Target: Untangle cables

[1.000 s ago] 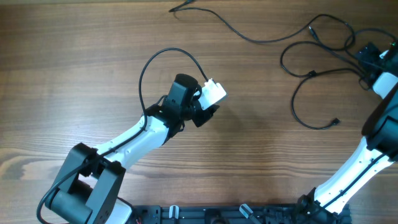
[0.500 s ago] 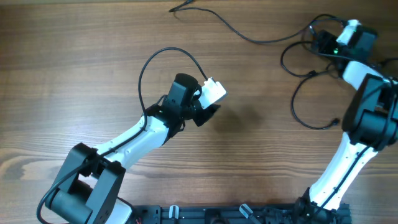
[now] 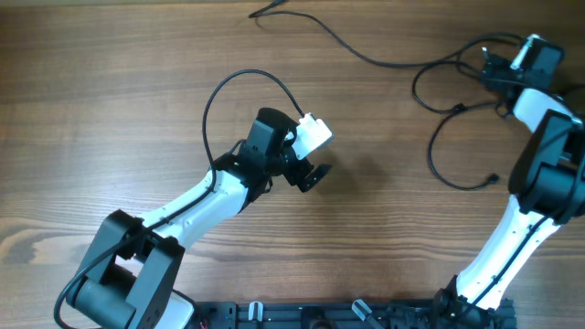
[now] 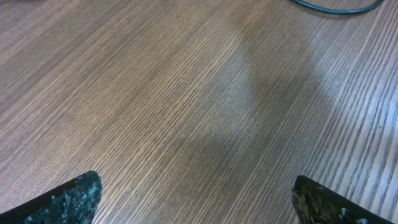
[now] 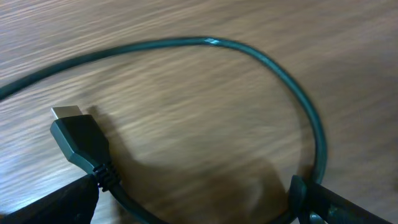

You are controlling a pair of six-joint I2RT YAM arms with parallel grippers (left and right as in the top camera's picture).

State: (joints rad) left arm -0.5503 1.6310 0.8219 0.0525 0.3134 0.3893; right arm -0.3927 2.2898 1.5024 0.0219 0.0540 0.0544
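- Nearest the bases, the left arm (image 3: 196, 201) reached diagonally across the table (image 3: 110, 82), elbow low and wrist tipped down toward bare wood at mid-table.
- The left gripper (image 3: 309, 171) hung there with its jaws spread wide and nothing between them. Its wrist view showed only wood grain between the fingertips (image 4: 74, 198) and a sliver of cord at the top edge. It appeared parked clear of the work, well apart from the tangle, placed to take a strand if one were brought over.
- Farther back on the right, the right arm (image 3: 535, 174) stood folded steeply, forearm rising along the table's side and wrist bent inward over the work.
- The right gripper (image 3: 498, 71) was poised low over the cables (image 3: 431, 153), jaws apart and clamped on nothing. In its wrist view a loop of cord curved between the fingers and a plug (image 5: 78, 140) lay just beside one fingertip, which suggested it was lining up to pinch the cord near its connector.
- The cables lay in loose overlapping loops at the far right, partly spread but crossing one another. One loose end (image 3: 494, 177) trailed toward the near side.
- Farthest off, a long strand (image 3: 384, 60) ran from the loops toward the table's far edge, its tip free. It looked the easiest to draw clear.
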